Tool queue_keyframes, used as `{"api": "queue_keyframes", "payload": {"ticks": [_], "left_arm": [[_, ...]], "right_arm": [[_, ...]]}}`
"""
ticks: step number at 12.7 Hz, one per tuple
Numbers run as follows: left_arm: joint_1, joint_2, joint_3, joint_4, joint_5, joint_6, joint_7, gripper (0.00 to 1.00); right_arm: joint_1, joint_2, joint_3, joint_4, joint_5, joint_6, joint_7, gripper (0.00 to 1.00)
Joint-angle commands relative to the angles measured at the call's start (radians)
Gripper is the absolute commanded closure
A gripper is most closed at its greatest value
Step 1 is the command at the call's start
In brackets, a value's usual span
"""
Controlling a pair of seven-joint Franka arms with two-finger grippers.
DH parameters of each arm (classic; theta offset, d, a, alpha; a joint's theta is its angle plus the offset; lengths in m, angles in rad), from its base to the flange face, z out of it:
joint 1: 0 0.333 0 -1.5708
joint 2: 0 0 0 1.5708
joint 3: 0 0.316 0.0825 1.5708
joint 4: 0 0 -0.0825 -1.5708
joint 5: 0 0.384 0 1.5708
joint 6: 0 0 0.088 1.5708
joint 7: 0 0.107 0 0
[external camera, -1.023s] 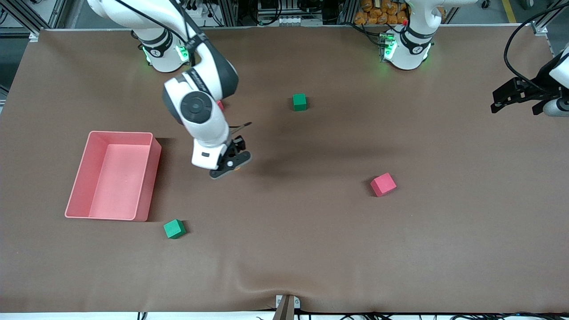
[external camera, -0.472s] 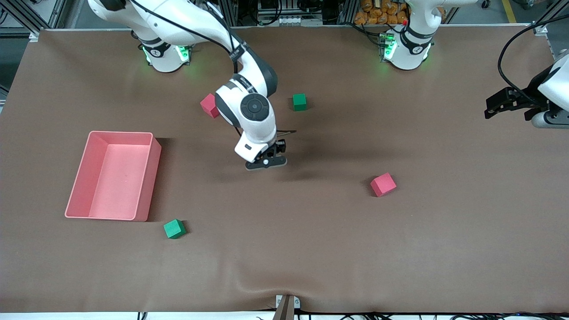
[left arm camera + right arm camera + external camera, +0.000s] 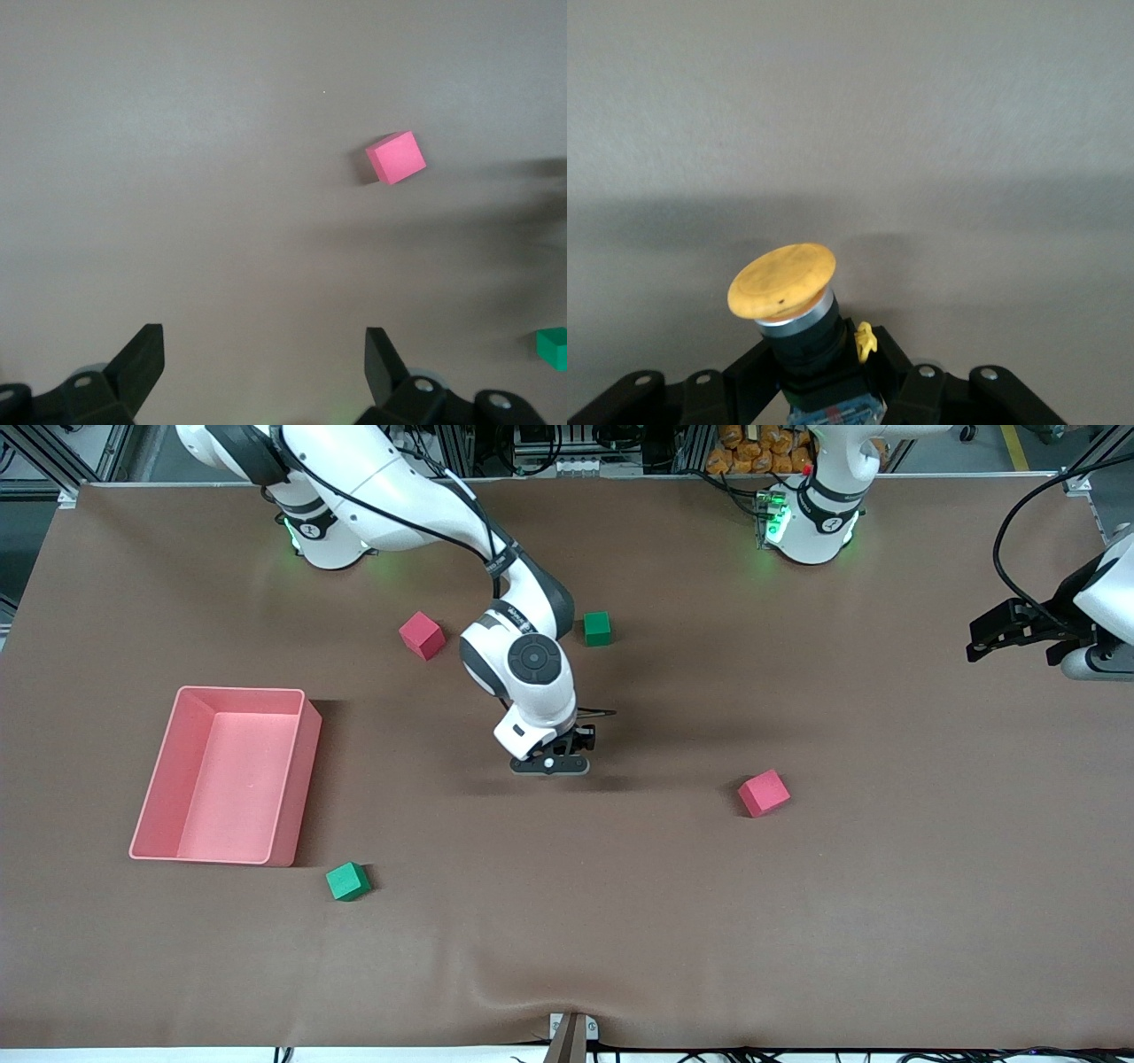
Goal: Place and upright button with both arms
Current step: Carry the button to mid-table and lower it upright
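button [image 3: 782, 282]: orange-yellow domed cap, black body | right claw [image 3: 824, 390]: pinching it | left claw [image 3: 261, 363]: spread

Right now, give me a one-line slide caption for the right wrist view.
Right gripper shut on the button, orange cap tilted, carried over the bare brown table.

The front view looks down from high across the table [image 3: 797, 921], facing both arm bases along its top edge, and takes in the whole brown surface. The left wrist view looks straight down from well above the table and shares with the front view the red cube [image 3: 396, 157] [image 3: 763, 793]. The right wrist view sits very close over the table, mostly bare surface with the button [image 3: 788, 301] at its fingers.
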Motion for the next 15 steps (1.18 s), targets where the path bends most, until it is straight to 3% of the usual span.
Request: {"api": "queue_keyframes", "payload": {"ticks": [1, 7, 8, 9, 10, 15], "left_arm": [[0.01, 0.001, -0.007, 0.018, 0.0, -0.018, 0.025, 0.0], [0.01, 0.001, -0.007, 0.018, 0.0, -0.018, 0.025, 0.0], [0.01, 0.001, -0.007, 0.018, 0.0, -0.018, 0.025, 0.0], [0.01, 0.001, -0.007, 0.018, 0.0, -0.019, 0.025, 0.0], [0.01, 0.001, -0.007, 0.018, 0.0, -0.019, 0.025, 0.0], [0.01, 0.001, -0.007, 0.018, -0.002, -0.019, 0.026, 0.0]], "right_arm": [[0.042, 0.063, -0.01, 0.066, -0.013, -0.001, 0.095, 1.0], [0.053, 0.104, -0.01, 0.109, -0.013, -0.008, 0.146, 0.99], [0.053, 0.103, -0.012, 0.109, -0.013, -0.011, 0.146, 0.76], [0.05, 0.098, -0.012, 0.109, -0.013, -0.012, 0.146, 0.22], [0.051, 0.089, -0.013, 0.109, -0.016, -0.014, 0.146, 0.0], [-0.014, -0.006, -0.013, 0.109, -0.009, -0.115, 0.135, 0.0]]}}
